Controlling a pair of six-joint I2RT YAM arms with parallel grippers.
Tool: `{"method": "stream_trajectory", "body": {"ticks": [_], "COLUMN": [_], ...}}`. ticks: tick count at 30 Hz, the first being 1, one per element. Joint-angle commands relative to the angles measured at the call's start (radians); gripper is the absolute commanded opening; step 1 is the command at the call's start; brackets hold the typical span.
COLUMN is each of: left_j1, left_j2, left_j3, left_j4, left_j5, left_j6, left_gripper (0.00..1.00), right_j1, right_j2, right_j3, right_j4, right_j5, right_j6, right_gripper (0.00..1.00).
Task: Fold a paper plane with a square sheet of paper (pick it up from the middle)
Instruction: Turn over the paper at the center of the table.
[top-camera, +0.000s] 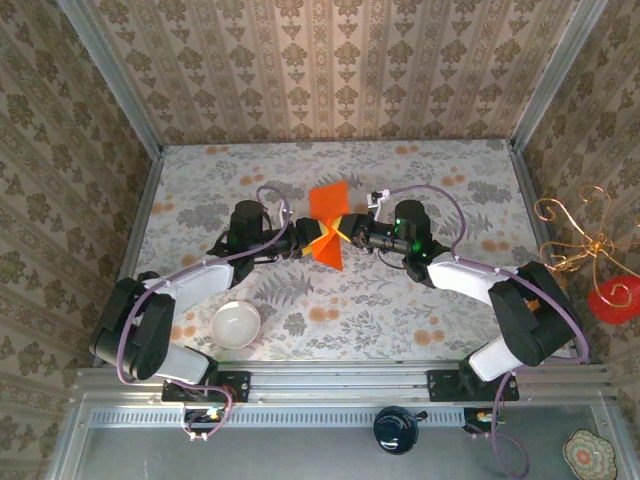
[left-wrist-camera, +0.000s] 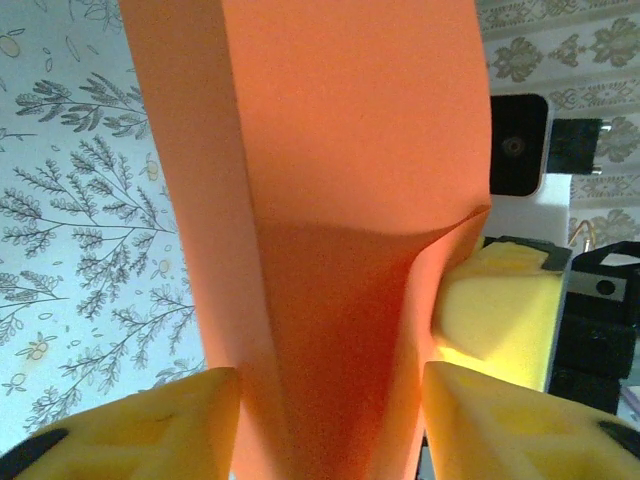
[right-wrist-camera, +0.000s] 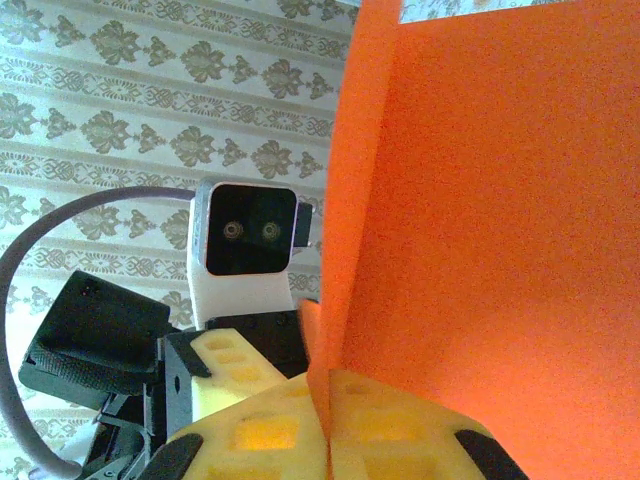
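Note:
The bright orange square sheet of paper hangs in the air over the middle of the table, bent into a V along a long crease. My right gripper is shut on the middle of its right side, and the sheet rises straight out of the pinch. My left gripper faces it from the left. Its yellow fingers stand apart on either side of the folded paper, which is not pressed flat. A paper plane is out of view.
A white bowl sits on the floral tabletop near the left arm's base. Patterned walls enclose the table on three sides. A red ornament on gold wire hangs on the inner side of the right wall. The right gripper's foam finger touches the paper's right flap.

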Motion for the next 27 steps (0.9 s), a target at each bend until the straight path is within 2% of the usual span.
{"method": "stream_trajectory", "body": {"ticks": [1,7,19,25,27], "left_j1": [0.010,0.016,0.033,0.043,0.049], "left_j2": [-0.003,-0.003,0.022,0.031,0.028], "left_j3": [0.008,0.005,-0.022,-0.020,-0.017], "left_j4": [0.037,0.051,0.095,0.052,0.011], "left_j5": [0.022,0.029,0.031,0.028,0.020], "left_j6": [0.013,0.021,0.018,0.049,0.078], "left_gripper": [0.46,0.36,0.20,0.11,0.10], "right_j1": [-0.006,-0.008,-0.025,-0.037,-0.046], "right_j2": [0.012,0.015,0.026,-0.009,-0.032], "right_j3": [-0.013,-0.020,-0.037,-0.037,-0.037], "right_j4": [0.028,0.016,-0.028,-0.141,-0.211], "right_j5": [-0.028,-0.027,-0.006,0.030,0.057], "right_j6": [0.009,0.004,-0.020,-0.069,-0.100], "right_gripper": [0.10,0.12,0.22,0.32,0.38]}}
